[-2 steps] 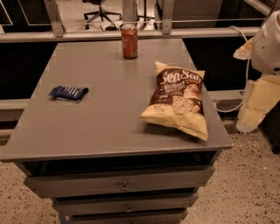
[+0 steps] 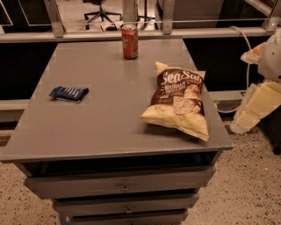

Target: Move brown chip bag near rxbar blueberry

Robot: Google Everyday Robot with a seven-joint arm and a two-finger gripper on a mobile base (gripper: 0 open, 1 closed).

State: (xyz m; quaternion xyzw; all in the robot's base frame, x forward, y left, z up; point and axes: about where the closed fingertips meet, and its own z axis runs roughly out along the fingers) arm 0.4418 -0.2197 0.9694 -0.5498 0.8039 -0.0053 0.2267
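Note:
The brown chip bag (image 2: 178, 99) lies flat on the right side of the grey table (image 2: 109, 123), its lower corner near the front right edge. The rxbar blueberry (image 2: 68, 93), a small dark blue wrapper, lies on the left side of the table, far from the bag. My gripper (image 2: 240, 124) is at the end of the cream arm (image 2: 262, 100), off the table to the right of the bag and above the tabletop's level. It holds nothing that I can see.
A red soda can (image 2: 130, 41) stands upright at the back middle of the table. Drawers (image 2: 125, 186) sit under the tabletop. A rail and an office chair (image 2: 101, 11) stand behind the table. A white cable (image 2: 246, 48) hangs at the right.
The cream arm has edged slightly left toward the table's right edge. The bag, the bar and the can have not moved.

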